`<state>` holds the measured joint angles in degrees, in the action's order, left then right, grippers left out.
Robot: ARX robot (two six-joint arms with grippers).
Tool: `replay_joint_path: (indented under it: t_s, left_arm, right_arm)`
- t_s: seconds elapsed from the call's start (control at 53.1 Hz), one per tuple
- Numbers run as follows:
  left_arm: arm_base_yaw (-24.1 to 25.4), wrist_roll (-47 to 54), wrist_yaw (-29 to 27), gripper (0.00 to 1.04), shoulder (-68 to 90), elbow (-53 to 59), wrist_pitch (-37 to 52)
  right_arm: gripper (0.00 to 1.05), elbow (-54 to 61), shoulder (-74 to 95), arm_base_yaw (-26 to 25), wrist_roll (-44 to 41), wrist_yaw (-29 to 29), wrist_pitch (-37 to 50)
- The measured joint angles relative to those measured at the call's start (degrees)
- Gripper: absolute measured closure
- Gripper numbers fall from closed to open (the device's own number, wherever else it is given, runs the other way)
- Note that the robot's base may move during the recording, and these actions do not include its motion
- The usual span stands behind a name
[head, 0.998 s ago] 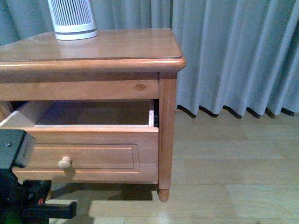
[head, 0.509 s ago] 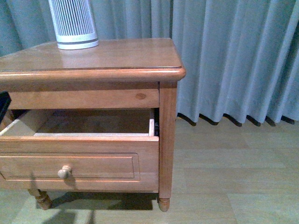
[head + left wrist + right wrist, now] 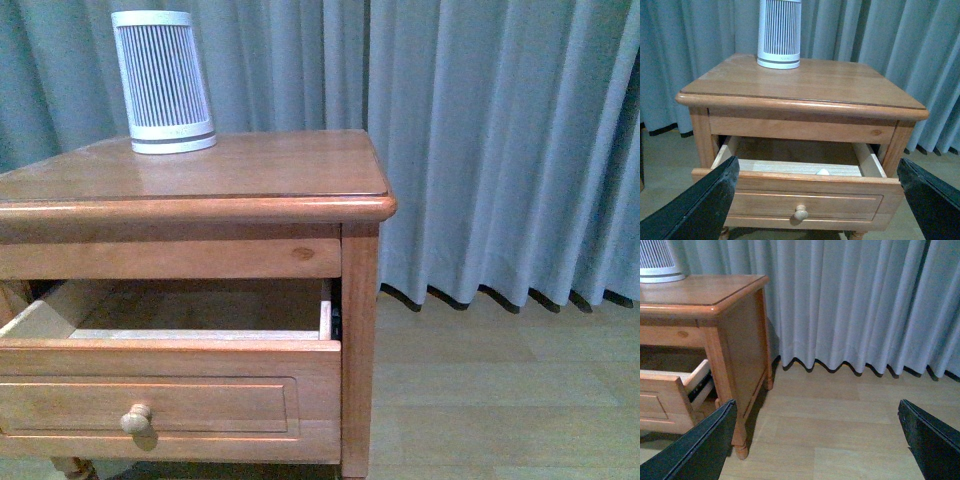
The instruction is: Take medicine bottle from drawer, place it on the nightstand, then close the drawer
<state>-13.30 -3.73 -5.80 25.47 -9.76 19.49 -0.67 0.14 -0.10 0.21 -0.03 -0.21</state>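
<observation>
Medicine bottle [image 3: 823, 171], in drawer [image 3: 790, 187]: likely light, rigid, slippery; pinch mid-body. Left fingers [image 3: 705, 205], right fingers [image 3: 695, 445]: spread, empty.

pale grey-blue pleated curtains [image 3: 500, 150] hang down to a light wood-plank floor [image 3: 500, 400] in soft light.

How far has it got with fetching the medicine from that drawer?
Done: the drawer is open. In hand: nothing; the left pincer hangs open and empty before it. Left: lift out the medicine bottle, only its white top showing behind the drawer front, set it on the nightstand, shut the drawer.
</observation>
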Motion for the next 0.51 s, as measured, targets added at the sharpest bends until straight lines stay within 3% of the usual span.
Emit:
replay_joint_path:
  t_s: [0.132,0.226,0.509]
  left_arm:
    - [-0.1,0.0,-0.5,0.07,0.0,0.0,-0.2]
    - [-0.4,1.8,-6.4,0.22,-1.3,0.3,-4.7]
    - [5.1,2.9,-1.9,0.72,-7.1,3.9,-6.9]
  right_arm:
    - [0.07,0.0,0.0,0.0,0.0,0.0,0.0]
    - [0.07,0.0,0.0,0.0,0.0,0.0,0.0]
    - [0.07,0.0,0.0,0.0,0.0,0.0,0.0]
